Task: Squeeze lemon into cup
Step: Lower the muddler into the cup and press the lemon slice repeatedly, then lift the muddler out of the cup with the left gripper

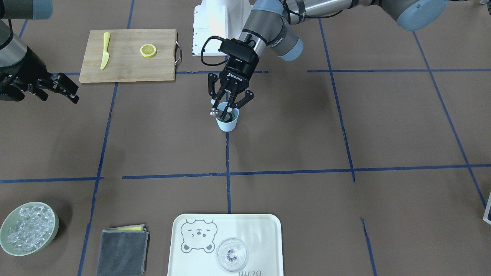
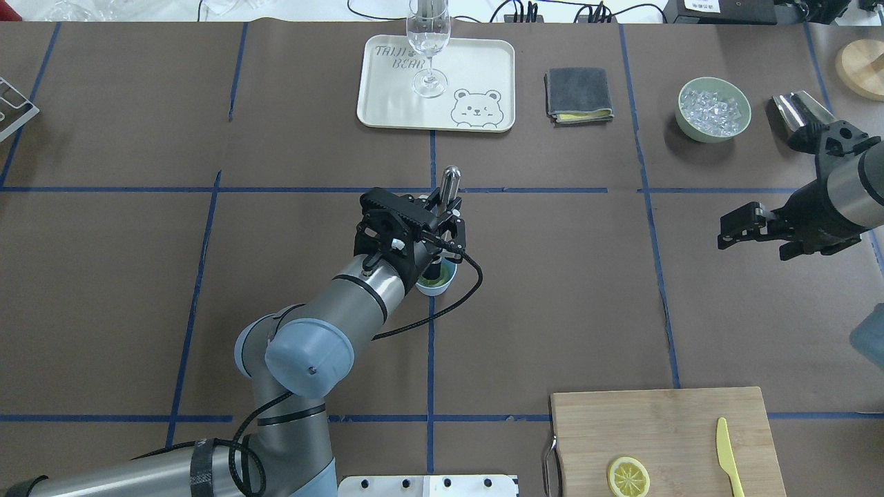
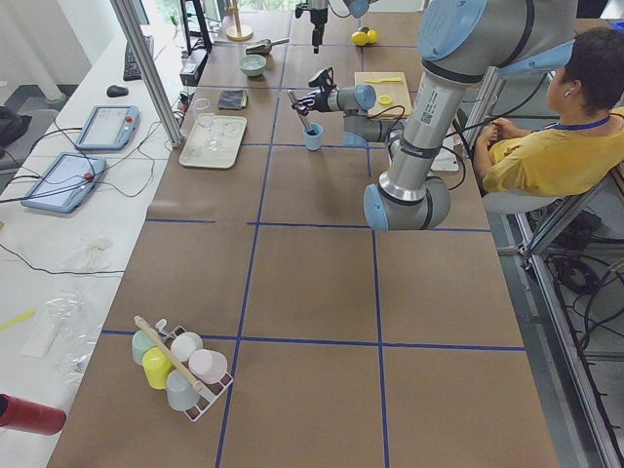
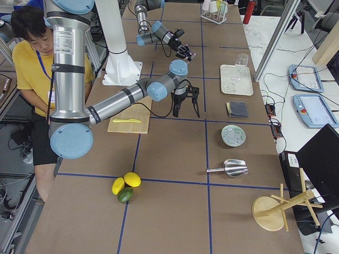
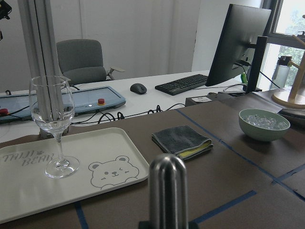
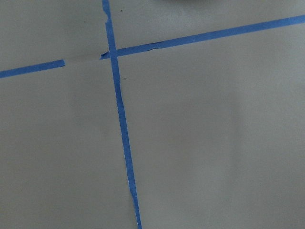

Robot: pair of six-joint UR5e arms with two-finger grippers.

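When squeezing lemon in the cup (image 1: 228, 122): press straight down with the metal rod (image 1: 214, 112), slow and steady, lower end kept off the thin wall to avoid tipping; judged the step in hand, going by the rod set down in the cup.
Lemon (image 1: 148, 50): one round slice flat on the cutting board (image 1: 126, 65), upper left of the front view, well apart from the cup, touched by neither gripper.
Cup: upright near the middle of the front view, on a blue tape line; something dark and greenish inside, too hidden to tell any slice in it.
Left gripper (image 1: 227, 107): closed on the rod well above the rim, fingers clear of the mouth; rod tilted, rounded top leaning away from the robot.
Right gripper (image 1: 57, 94): fingers spread, holding nothing, hovering at the left edge of the front view, well apart from cup and board.
Knife (image 1: 104, 50): yellow plastic, on the board, apart from the slice.
Bowl (image 1: 53, 224): pale green, lower left, heaped with ice cubes.
Glass (image 1: 231, 255): clear, stemmed, on the cream tray (image 1: 261, 237), bottom centre; seemingly empty.
Cloth (image 1: 122, 251): grey, folded, between bowl and tray.
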